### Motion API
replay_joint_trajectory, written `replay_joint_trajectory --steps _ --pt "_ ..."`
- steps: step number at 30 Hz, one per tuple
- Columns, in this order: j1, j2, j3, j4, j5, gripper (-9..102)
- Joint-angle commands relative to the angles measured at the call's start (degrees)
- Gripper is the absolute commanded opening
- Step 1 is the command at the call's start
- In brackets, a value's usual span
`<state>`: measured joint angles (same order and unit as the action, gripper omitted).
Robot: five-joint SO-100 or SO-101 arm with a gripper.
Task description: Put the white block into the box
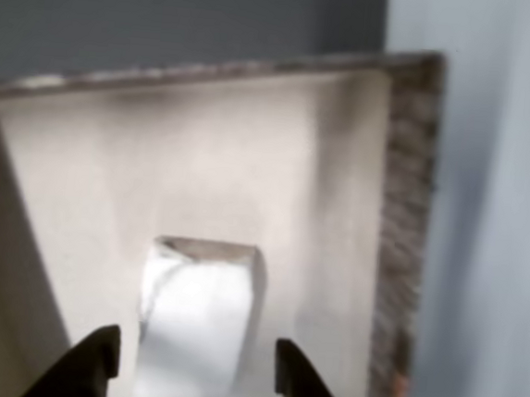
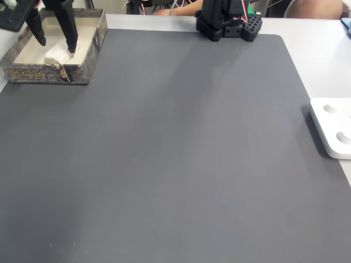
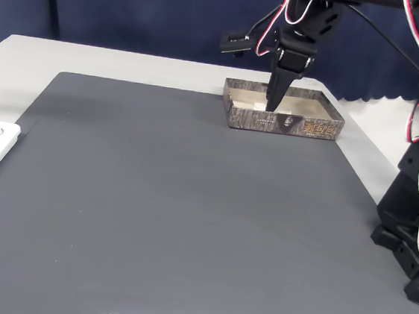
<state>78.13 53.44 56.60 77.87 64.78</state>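
Your tabletop [image 2: 307, 33]: pale, carrying a dark grey mat [image 2: 175, 153]. White rounded-corner plate [image 2: 333, 127] at 3 o'clock off the mat in a fixed view. Cardboard box [image 2: 88, 60] at the mat's 11 o'clock corner, patterned outside, pale inside. White block [image 1: 200, 327] lies on the box floor, nothing across it. Your hand [image 1: 197, 364]: black fingers spread open, one either side of the block, apart from it. Arm [image 3: 305, 32] reaches over from its base [image 3: 412, 223], hand pointing down into the box.

Gold ornamental marks on the box [image 3: 303, 125], none legible
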Motion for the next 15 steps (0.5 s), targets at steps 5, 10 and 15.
replay_joint_trajectory --steps 5,10,15 --pt "-2.02 9.93 -1.58 -0.18 -3.25 24" --pt "-3.08 16.61 4.57 0.7 -7.91 22" --pt "-4.75 23.55 11.16 2.55 -13.89 17"
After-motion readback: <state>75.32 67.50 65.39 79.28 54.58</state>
